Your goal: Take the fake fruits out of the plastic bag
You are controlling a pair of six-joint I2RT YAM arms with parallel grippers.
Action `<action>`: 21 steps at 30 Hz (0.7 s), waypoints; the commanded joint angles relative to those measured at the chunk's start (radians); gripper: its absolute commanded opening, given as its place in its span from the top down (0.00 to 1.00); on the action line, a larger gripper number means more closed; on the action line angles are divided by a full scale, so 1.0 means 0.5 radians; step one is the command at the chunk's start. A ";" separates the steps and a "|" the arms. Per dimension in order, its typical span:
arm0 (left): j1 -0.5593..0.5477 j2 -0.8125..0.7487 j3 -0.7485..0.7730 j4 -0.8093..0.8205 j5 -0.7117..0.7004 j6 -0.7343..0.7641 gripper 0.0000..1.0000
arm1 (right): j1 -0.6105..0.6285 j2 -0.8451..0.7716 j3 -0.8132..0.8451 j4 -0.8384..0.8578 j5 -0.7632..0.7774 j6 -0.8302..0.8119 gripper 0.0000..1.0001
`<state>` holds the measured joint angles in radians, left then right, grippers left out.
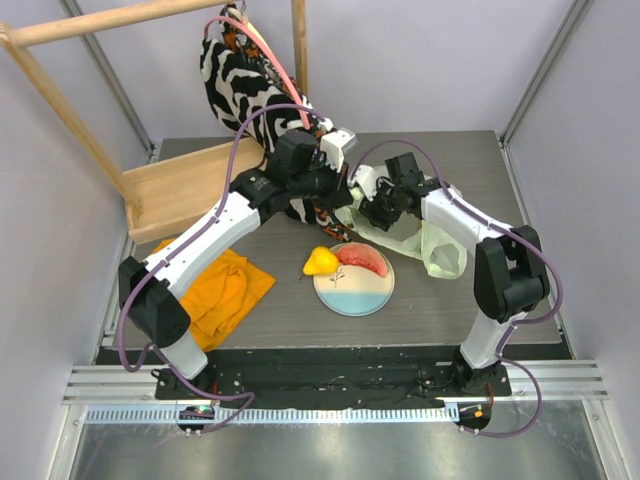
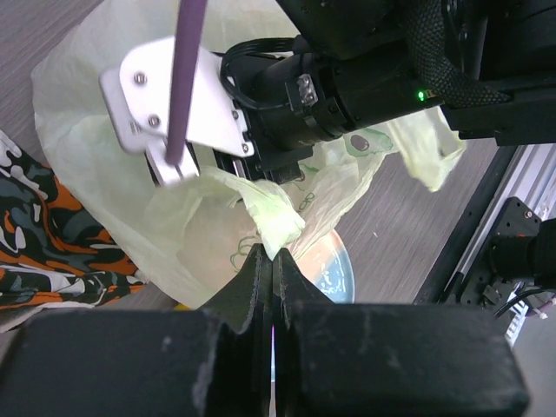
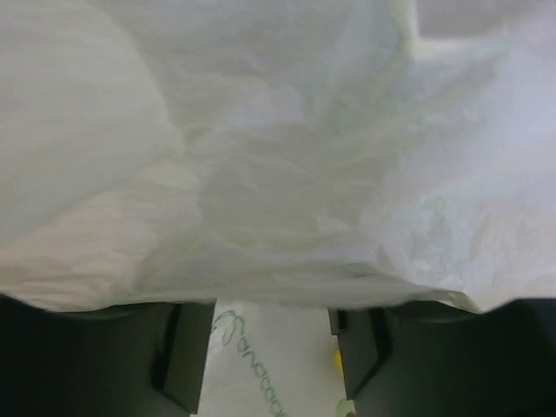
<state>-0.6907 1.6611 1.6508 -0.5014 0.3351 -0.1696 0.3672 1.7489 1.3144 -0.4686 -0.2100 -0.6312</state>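
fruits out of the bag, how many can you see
2. The pear sits at the plate's left rim, and the watermelon slice lies on the plate. More may be hidden inside the bag.

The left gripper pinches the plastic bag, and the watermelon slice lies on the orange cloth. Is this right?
No: the top view shows the watermelon slice on the plate, not the orange cloth. The left gripper does pinch the plastic bag.
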 commanded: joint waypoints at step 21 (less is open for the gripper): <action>0.059 0.046 0.104 -0.022 0.020 0.075 1.00 | -0.023 0.800 0.687 0.069 -0.099 -1.391 0.49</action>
<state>-0.6647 1.6852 1.6661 -0.5270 0.3325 -0.1452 0.3649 2.1036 1.5776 -0.4538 -0.3073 -1.2594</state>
